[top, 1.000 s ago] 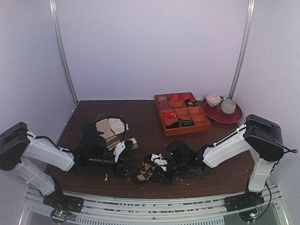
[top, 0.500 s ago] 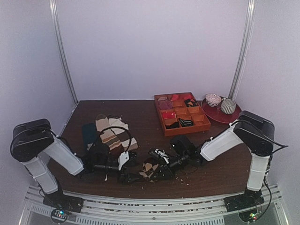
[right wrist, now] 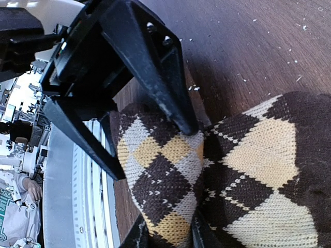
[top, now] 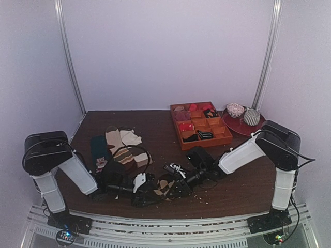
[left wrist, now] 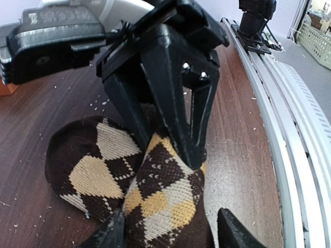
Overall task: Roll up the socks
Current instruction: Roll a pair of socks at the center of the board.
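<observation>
Both arms reach low and inward along the tabletop's [top: 155,129] near edge, their grippers meeting nose to nose over the argyle socks [top: 164,187], which are bunched just left of centre. The right gripper [left wrist: 189,155] pinches a fold of the socks. The left gripper [right wrist: 152,152] is spread, with a finger on either side of that fold. A label [left wrist: 51,18] on the right gripper's body is too blurred to read.

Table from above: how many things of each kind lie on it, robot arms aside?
Sock sets: 3 (argyle socks, striped socks, teal sock)
Orange tray: 1
Red plate: 1
Cups: 2 (patterned cup, ribbed cup)
Total: 7, tray contents uncounted
</observation>
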{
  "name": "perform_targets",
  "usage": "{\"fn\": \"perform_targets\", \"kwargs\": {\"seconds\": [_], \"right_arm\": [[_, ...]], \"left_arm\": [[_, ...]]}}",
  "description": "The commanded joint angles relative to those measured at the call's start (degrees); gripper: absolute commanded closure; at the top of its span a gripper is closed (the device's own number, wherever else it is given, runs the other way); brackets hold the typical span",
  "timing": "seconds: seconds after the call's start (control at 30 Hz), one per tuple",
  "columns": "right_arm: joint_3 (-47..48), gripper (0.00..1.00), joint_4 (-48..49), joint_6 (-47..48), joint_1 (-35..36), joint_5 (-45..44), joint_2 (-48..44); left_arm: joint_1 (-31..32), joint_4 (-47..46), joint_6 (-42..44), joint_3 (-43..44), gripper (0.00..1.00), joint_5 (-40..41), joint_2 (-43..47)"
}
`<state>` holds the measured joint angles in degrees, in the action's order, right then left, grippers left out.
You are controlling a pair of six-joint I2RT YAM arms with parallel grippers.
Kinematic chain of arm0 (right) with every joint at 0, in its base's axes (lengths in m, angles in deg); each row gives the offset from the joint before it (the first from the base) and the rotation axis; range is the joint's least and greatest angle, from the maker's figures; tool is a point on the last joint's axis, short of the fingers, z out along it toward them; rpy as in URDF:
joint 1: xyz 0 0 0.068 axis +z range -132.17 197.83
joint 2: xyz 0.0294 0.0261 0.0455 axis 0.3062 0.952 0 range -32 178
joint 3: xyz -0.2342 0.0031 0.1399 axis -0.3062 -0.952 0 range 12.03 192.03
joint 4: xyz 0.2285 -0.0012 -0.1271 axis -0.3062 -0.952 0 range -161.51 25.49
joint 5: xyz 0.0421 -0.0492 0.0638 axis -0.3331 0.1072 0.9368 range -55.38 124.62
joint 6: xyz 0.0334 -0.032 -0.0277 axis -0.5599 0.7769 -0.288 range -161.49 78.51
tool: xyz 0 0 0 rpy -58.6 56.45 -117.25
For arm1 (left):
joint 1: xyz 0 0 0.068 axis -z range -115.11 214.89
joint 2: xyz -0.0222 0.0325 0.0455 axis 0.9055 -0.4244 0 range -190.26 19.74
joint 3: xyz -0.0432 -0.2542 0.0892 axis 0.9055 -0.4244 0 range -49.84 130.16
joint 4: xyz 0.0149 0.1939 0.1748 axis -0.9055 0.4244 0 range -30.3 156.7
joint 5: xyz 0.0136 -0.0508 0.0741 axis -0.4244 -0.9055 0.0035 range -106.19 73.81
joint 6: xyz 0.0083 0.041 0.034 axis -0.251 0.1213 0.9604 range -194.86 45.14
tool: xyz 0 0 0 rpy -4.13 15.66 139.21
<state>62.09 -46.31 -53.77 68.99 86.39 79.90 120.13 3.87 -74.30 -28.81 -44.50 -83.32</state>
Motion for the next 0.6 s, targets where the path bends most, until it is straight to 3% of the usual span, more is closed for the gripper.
{"fn": "perform_targets", "kwargs": {"seconds": [0.0,0.17,0.23,0.37,0.57], "right_arm": [[-2.9,0.79,-14.2,1.1,-0.2,-4.9,4.6],[-1.8,0.77,-15.4,1.2,-0.1,-6.0,4.6],[-1.5,0.67,-15.8,1.3,-0.1,-7.1,3.5],[-1.4,0.55,-16.2,2.4,-0.2,-11.3,-3.7],[-10.5,0.46,-4.8,9.3,1.8,-31.0,-23.4]], "left_arm": [[0.2,-1.0,-0.5,2.1,0.48,-1.6,-2.0],[0.2,3.3,-0.1,5.0,0.88,-3.7,-3.3],[0.2,5.8,-0.5,5.9,1.0,-3.6,-3.6],[0.1,15.4,-4.0,8.8,1.0,-1.8,-4.5],[-0.1,35.4,-7.4,14.8,1.0,-2.8,-6.7]]}}
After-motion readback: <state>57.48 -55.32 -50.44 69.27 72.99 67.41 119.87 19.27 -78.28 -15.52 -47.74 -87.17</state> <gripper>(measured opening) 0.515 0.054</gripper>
